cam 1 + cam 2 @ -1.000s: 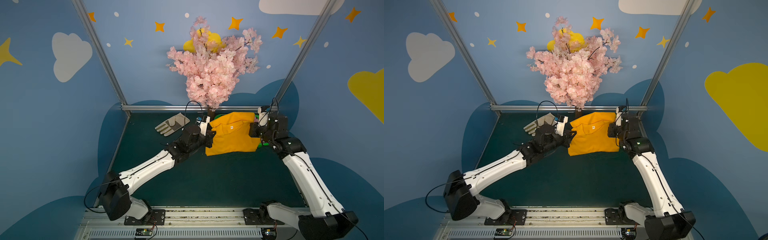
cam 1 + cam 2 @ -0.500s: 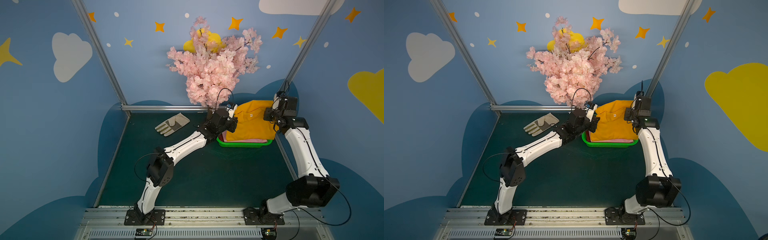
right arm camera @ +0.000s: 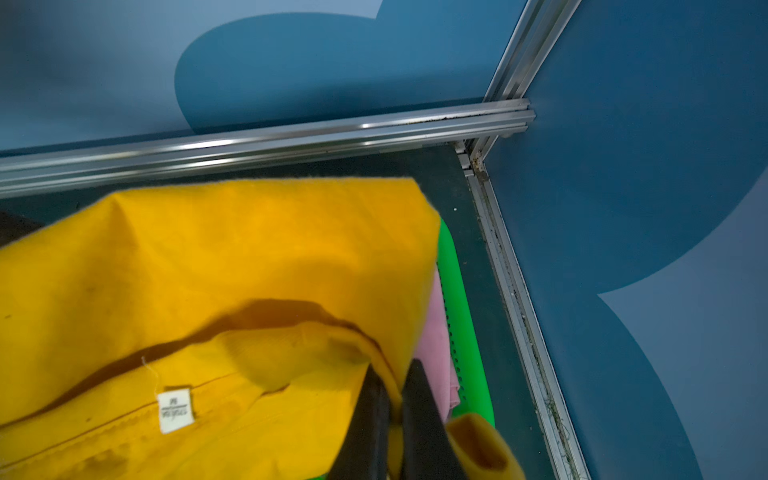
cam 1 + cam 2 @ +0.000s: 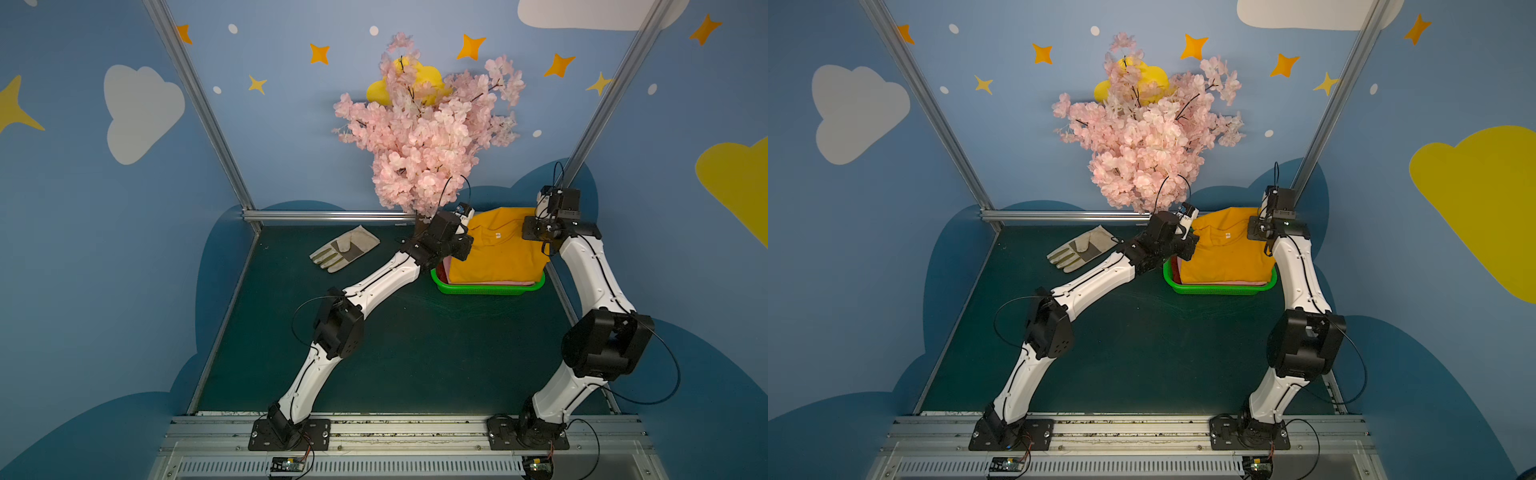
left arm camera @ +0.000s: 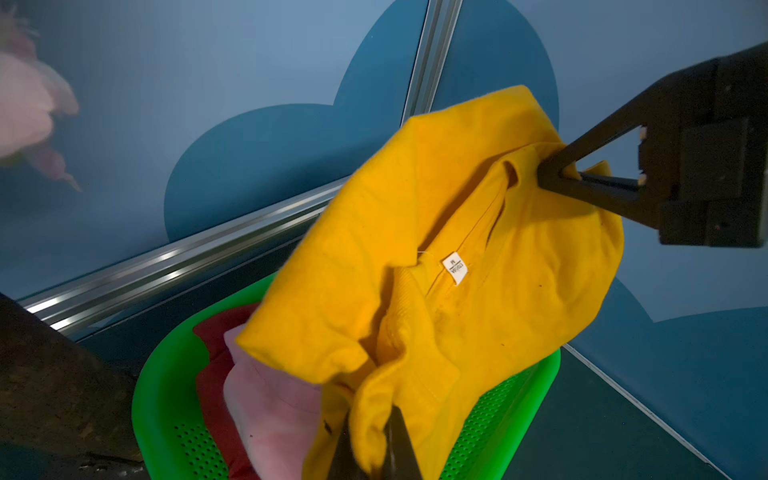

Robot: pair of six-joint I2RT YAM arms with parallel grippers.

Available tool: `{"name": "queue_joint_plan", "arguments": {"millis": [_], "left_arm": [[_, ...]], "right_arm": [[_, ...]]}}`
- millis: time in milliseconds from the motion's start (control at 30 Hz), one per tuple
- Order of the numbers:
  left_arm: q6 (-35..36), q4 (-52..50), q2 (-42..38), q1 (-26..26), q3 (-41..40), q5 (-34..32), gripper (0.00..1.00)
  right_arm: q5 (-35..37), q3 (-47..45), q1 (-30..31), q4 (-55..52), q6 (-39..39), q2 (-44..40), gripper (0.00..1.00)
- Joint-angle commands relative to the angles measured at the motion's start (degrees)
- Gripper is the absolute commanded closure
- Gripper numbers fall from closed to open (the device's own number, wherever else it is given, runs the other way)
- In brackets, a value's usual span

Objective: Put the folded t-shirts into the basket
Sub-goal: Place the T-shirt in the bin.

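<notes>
The left gripper (image 5: 372,453) is pinching one side of the mustard yellow t-shirt (image 4: 494,253), jaws closed tight on the cloth. The right gripper (image 3: 392,399) is doing the same on the opposite side, close by the collar. Between them the shirt is hanging half-unfolded over the bright green basket (image 4: 486,289) at the far right of the worktop (image 4: 415,353). Its collar is gaping and the small white neck label (image 5: 455,268) is facing up. Under it, the light pink t-shirt (image 5: 270,395) is lying on the dark red t-shirt (image 5: 212,374) inside the basket. The work glove (image 4: 345,249) is lying well apart, off to the left.
</notes>
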Motion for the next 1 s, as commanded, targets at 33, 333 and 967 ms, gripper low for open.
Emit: {"name": "queue_joint_plan", "arguments": {"millis": [33, 333, 967], "left_arm": [[0.2, -1.2, 1.8, 0.9, 1.1, 1.2, 0.97], [0.6, -2.5, 9.3, 2.7, 6.5, -1.0, 0.93], [12.9, -7.0, 14.0, 2.6, 11.8, -15.2, 0.28]], "right_arm": [[1.3, 2.1, -0.1, -0.6, -1.8, 2.6, 1.0], [4.2, 3.4, 0.7, 2.0, -2.6, 11.0, 0.98], [11.7, 14.4, 3.3, -2.8, -0.6, 21.0, 0.47]]}}
